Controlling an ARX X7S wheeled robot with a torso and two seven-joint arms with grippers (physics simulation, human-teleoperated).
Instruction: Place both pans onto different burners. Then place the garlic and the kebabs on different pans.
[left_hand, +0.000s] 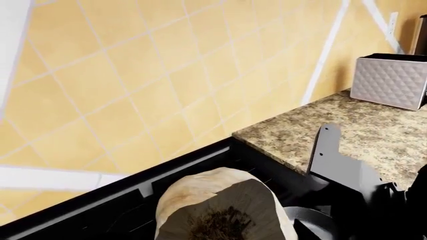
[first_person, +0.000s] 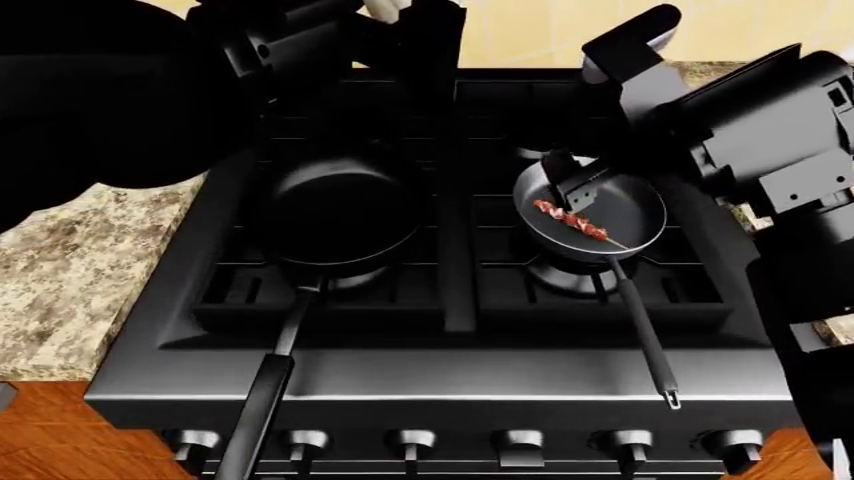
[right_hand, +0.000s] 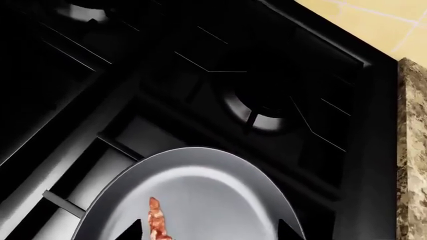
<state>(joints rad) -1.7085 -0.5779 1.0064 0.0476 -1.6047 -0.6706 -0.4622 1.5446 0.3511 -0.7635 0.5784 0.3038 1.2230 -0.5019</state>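
The large black pan (first_person: 334, 215) sits on the front left burner, its long handle pointing toward the stove's front. The small grey pan (first_person: 638, 215) sits on the front right burner (first_person: 574, 275) with the kebabs (first_person: 571, 222) lying in it. My right gripper (first_person: 574, 182) hangs open just above that pan; in the right wrist view its fingertips (right_hand: 133, 233) stand apart over the grey pan (right_hand: 213, 185), with the kebabs (right_hand: 158, 224) between them, not held. My left gripper (first_person: 380, 15) is high over the stove's back, shut on the garlic (left_hand: 220, 202).
A grey quilted box (left_hand: 390, 80) stands on the granite counter (left_hand: 373, 130) right of the stove. A tiled wall (left_hand: 167, 75) rises behind the stove. The rear right burner (right_hand: 257, 112) is bare. Silver-faced knobs (first_person: 414, 440) line the stove front.
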